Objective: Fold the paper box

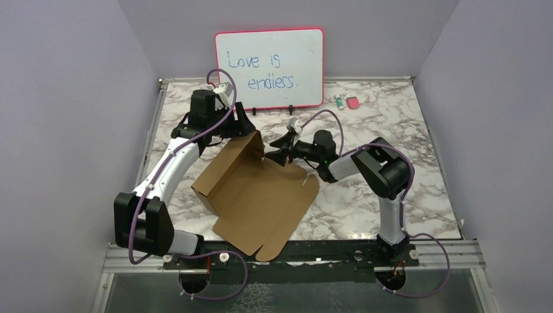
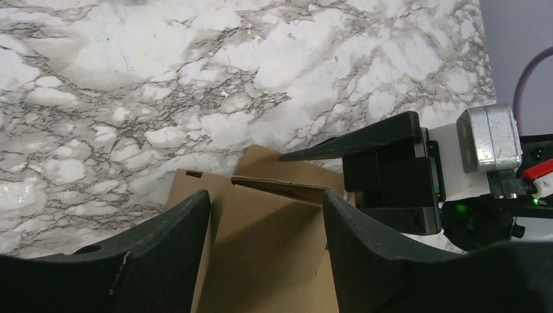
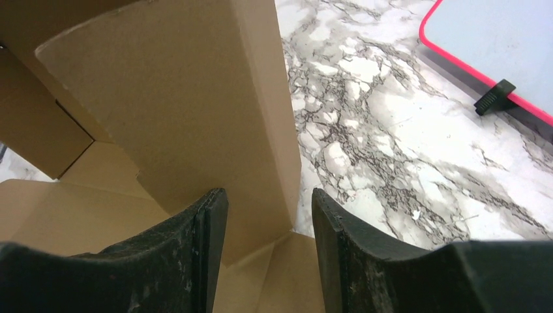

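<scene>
The paper box (image 1: 261, 199) lies near the middle of the marble counter (image 1: 398, 189), most of it a flat brown sheet that reaches toward 6 o'clock and overhangs the near edge; at its 12 o'clock side one panel stands upright, and a low side wall is raised along its 9 o'clock edge; the left hand (image 1: 250, 130) hangs over the top of the upright panel, coming in from 11 o'clock, its fingers (image 2: 189, 222) spread wide; in the left wrist view the panel's top edge shows in the gap between them, and whether either finger touches the cardboard cannot be told; the right hand (image 1: 272, 156) sits just at 3 o'clock of the same panel, pointing toward 9 o'clock, its fingers (image 3: 209, 222) also held apart; in the right wrist view the panel's free vertical edge runs down into the gap between them, close to the right finger, with nothing pinched; a pink-framed whiteboard (image 1: 269, 65) stands at 12 o'clock on the counter, with "Love is endless." written on it in blue; a small pink block (image 1: 353, 102) and a small green item beside it lie at 1 o'clock, well apart from the box.
</scene>
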Tool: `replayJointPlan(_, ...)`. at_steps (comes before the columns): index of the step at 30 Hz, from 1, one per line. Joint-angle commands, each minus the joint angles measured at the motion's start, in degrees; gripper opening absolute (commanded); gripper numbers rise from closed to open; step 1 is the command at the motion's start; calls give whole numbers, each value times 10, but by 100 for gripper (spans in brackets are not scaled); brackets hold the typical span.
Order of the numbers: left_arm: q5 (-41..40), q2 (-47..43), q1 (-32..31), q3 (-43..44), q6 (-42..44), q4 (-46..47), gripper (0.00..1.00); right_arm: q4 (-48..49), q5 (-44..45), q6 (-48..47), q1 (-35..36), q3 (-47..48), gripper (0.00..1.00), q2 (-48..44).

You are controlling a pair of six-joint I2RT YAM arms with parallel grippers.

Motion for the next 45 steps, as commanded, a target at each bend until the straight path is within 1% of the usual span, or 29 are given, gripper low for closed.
replayJointPlan(1, 57, -4, 3, -4, 6, 28, 64, 1, -36, -10, 6, 23, 56, 13)
replayJointPlan(7, 62, -15, 4, -10, 2, 33, 63, 6, -42, -3, 7, 39, 57, 18)
replayJointPlan(12, 96, 1, 3, -17, -1, 37, 59, 1, -41, -6, 12, 55, 57, 28)
replayJointPlan(18, 102, 8, 4, -23, 7, 35, 54, 24, -39, 4, 14, 60, 58, 38)
replayJointPlan(24, 73, 22, 4, -16, 30, 7, 49, 31, -31, 7, 20, 70, 58, 41)
replayJointPlan(29, 16, 29, 4, -6, 49, -21, 47, 32, -18, 11, 25, 95, 57, 58)
replayJointPlan(33, 12, 40, 4, -6, 55, -26, 47, 44, -3, 15, 28, 103, 56, 67)
replayJointPlan(36, 37, 47, 4, -4, 52, -26, 47, 42, -1, 17, 28, 111, 53, 68)
replayJointPlan(41, 96, 48, 4, -3, 41, -11, 48, 35, 2, 5, 34, 95, 48, 47)
replayJointPlan(45, 138, 48, 9, -6, 28, 5, 50, 34, 31, -18, 43, 78, 47, 34)
